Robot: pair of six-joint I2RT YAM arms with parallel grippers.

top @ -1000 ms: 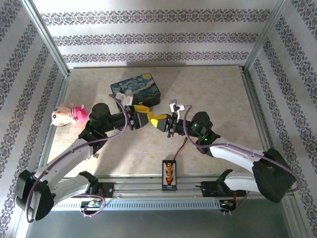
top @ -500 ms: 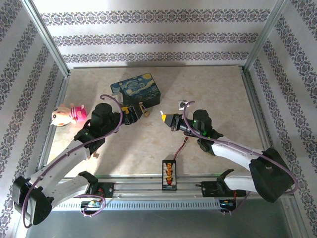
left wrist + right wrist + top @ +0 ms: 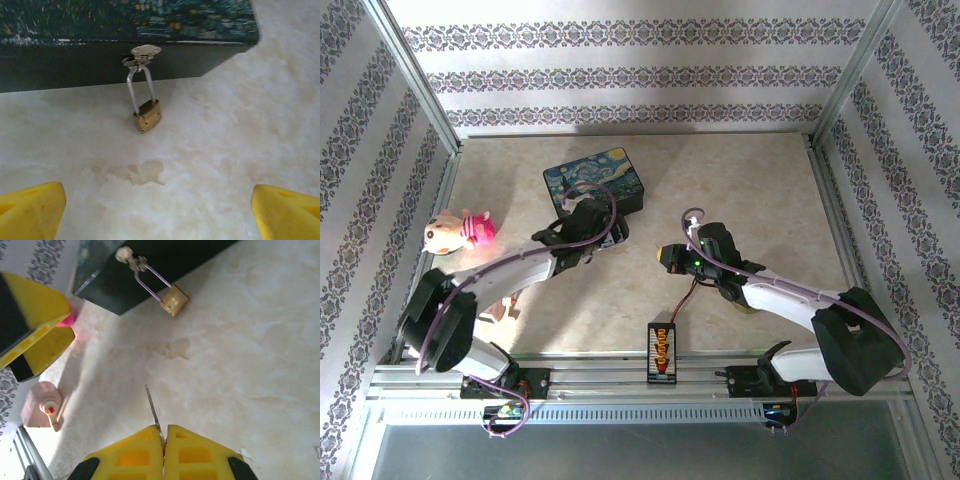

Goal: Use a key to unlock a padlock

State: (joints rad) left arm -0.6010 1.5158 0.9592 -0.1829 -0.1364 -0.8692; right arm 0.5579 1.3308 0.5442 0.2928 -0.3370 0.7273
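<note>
**Left side.** Left gripper (image 3: 159, 212): yellow fingers spread wide, one at each lower corner of its wrist view, nothing between them. It sits low over the pale marbled tabletop (image 3: 235, 150) and faces the front wall of the dark-blue painted box (image 3: 75, 60).

**Centre.** Small padlock with a brass-gold body (image 3: 148, 116) hangs by its thin silver shackle (image 3: 134, 92) from the box's small silver clasp (image 3: 142, 52).
- The body lies out from the box wall toward the arms and appears to rest on the tabletop.
- Its long axis runs from clasp to body, roughly square to the box front.
- The padlock is straight ahead of the left gripper, about midway between its fingers, near but apart.
- The shackle is seated in the body, so the lock looks closed.

**Right side.** Right gripper (image 3: 163, 452): fingers pressed together, pinching the thin silvery-grey metal key (image 3: 153, 412) by its head. The shaft sticks forward out of the fingertips.
- In the right wrist view the padlock lies ahead and slightly right of the key's line, well apart from the tip.
- The two axes are not in line. The shaft aims up and a little left, while the brass body's free end faces down-right.
- The keyhole is too small to make out.

**Judgement.** The left gripper is the nearer one and is placed to close on the brass body and steady it. The key would then need swinging round until its shaft runs along the padlock's long axis, coming in at the body's free end.
</note>
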